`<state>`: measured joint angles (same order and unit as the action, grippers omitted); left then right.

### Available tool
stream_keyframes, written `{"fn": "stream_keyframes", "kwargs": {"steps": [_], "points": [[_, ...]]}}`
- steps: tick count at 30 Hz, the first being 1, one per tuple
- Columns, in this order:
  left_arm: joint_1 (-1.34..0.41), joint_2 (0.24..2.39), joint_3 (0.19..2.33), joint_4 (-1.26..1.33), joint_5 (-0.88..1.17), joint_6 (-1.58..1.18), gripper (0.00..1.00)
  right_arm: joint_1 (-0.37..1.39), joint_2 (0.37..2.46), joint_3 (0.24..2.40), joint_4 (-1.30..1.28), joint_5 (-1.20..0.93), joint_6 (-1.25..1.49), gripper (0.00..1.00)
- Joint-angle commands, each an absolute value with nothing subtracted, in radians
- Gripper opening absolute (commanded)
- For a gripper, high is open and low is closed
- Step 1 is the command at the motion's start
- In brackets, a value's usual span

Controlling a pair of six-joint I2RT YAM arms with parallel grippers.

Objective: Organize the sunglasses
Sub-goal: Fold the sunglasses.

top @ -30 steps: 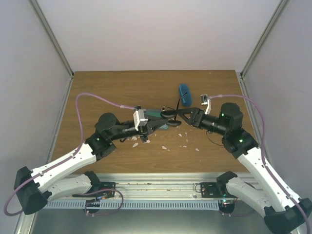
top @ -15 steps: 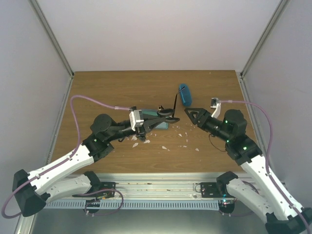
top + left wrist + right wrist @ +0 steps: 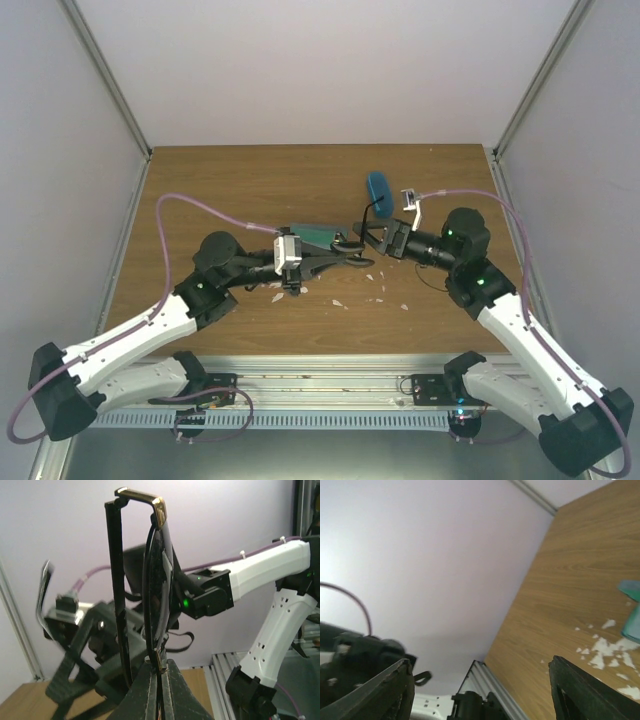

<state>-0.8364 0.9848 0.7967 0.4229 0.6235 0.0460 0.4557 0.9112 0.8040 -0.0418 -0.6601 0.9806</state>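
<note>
My left gripper (image 3: 345,256) is shut on the black sunglasses (image 3: 357,246) and holds them above the table's middle. In the left wrist view the pair (image 3: 158,580) stands upright edge-on, one thin arm unfolded, its rim pinched between my closed fingertips (image 3: 159,666). My right gripper (image 3: 372,236) is open, right beside the sunglasses on their right. In the right wrist view its two fingers (image 3: 395,690) stand wide apart with nothing between them. The reddish-brown pair is out of view.
A bright blue oval case (image 3: 377,190) lies behind the grippers. A teal-green rectangular case (image 3: 315,235) lies under the left gripper, its corner showing in the right wrist view (image 3: 632,617). White flecks (image 3: 338,302) dot the wooden table (image 3: 220,190).
The right gripper drew back to the right, then came in again close to the sunglasses. The left gripper kept hold of the pair and shifted slightly toward my base.
</note>
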Motion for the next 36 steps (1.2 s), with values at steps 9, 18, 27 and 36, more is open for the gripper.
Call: {"fn": "stream_keyframes", "kwargs": {"steps": [9,18,27,36], "points": [[-0.841,1.092,0.929,0.272,0.617,0.131,0.00,0.475,0.868,0.801,0.050,-0.879,0.874,0.73],[-0.841,1.122,1.000,0.083,0.449,0.332,0.00,0.473,0.832,0.862,-0.169,-0.666,0.751,0.75],[-0.867,1.134,0.949,0.102,0.090,0.726,0.00,0.450,0.849,0.908,-0.414,-0.054,0.725,0.82],[-0.874,1.259,0.956,-0.042,-0.206,0.911,0.00,0.361,0.855,0.815,-0.488,-0.005,0.732,0.83]]}}
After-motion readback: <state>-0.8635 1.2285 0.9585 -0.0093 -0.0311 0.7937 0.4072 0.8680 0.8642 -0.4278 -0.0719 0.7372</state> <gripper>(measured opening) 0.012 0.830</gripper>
